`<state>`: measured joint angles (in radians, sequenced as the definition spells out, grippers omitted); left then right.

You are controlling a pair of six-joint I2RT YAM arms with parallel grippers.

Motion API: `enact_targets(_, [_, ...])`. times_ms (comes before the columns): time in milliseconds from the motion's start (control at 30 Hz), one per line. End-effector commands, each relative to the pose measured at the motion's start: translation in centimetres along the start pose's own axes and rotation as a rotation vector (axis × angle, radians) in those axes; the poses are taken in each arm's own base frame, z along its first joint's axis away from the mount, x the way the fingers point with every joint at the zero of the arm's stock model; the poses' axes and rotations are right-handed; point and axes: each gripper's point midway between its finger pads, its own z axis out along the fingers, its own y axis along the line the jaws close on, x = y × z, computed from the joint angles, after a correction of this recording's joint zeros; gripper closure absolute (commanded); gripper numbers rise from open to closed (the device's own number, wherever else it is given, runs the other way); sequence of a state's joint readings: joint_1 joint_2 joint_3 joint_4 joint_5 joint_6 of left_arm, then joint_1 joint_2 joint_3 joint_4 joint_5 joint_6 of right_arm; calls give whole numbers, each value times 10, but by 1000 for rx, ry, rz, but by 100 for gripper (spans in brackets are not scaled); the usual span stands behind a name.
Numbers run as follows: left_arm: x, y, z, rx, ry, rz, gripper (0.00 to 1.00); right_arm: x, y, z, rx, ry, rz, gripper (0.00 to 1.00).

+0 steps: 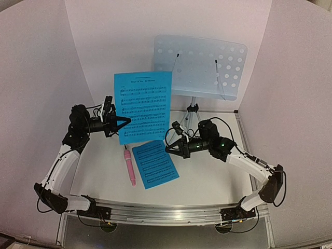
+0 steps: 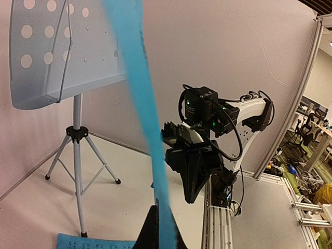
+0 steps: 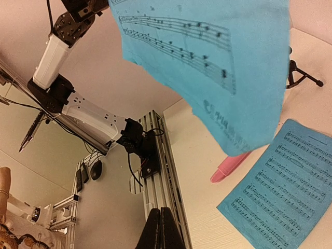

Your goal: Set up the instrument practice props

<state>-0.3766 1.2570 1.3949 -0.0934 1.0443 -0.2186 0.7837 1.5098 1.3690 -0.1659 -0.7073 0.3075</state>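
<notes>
Pale-blue perforated music stand point(image 1: 199, 65) on a thin silver tripod at one o'clock on the white table point(image 1: 207, 181), left fingers point(image 1: 122, 123) pinching an upright blue sheet point(image 1: 142, 106), flat sheet point(image 1: 155, 165) below at six, slim pink microphone point(image 1: 128, 167) just beside at nine, right fingers point(image 1: 172, 149) closed, empty, at its two o'clock corner.

The left arm point(image 1: 58, 174) and right arm point(image 1: 248, 165) wear matching white shells on their long links, with black housings at each joint. Black cables loop loosely behind the fingers. The left gripper point(image 1: 127, 123) and right gripper point(image 1: 168, 148) are black, tapering wedges; green lights glow on the right's wrist block, just behind its fingers.
</notes>
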Motion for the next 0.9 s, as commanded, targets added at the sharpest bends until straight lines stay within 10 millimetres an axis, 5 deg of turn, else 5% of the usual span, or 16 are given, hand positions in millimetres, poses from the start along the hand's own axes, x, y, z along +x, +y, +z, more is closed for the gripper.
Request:
enact_targets(0, [-23,-19,-8,3,-38,145,100,-17,20,-19,3,-57,-61,100])
enact_targets(67, [-23,-21,-8,9,-34,168,100,-14,15,-22,34,-62,-53,93])
enact_targets(200, [-19,-28,-9,48,-14,214,100,-17,0,-32,117,-80,-64,58])
enact_targets(367, [-14,-35,-9,93,6,215,100,-52,3,-40,160,-131,-199,44])
enact_targets(667, [-15,-33,-9,91,-1,215,100,-71,8,-9,-3,-82,-244,43])
enact_targets(800, [-23,-24,-7,42,-26,200,100,-61,19,-1,-130,-34,-200,50])
enact_targets(867, [-26,-22,-7,30,-37,195,100,-56,20,0,-158,-25,-172,62])
